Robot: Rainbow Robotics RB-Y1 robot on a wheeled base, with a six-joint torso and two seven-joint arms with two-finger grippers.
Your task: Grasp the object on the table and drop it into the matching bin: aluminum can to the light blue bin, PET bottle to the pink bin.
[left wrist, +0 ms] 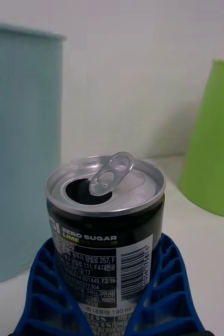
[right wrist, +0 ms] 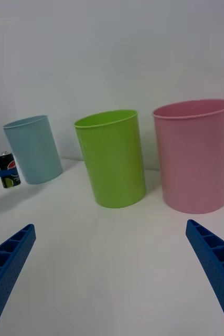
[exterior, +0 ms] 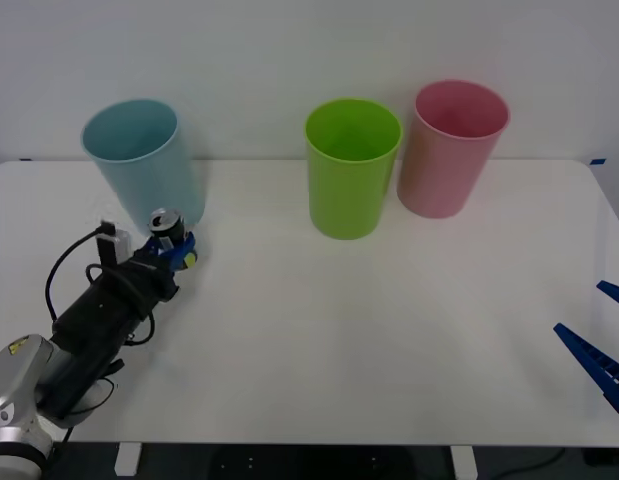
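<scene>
The small dark aluminum can with its silver opened top stands upright in my left gripper, whose blue ribbed fingers are shut on its sides. The can sits right in front of the light blue bin at the table's back left, close to its wall. From the right wrist the can appears just beside the light blue bin. The pink bin stands at the back right. My right gripper is open near the table's right front edge, far from the can.
A bright green bin stands between the light blue and pink bins, nearly touching the pink one. The white table stretches wide in front of the bins. A black cable loops beside my left arm.
</scene>
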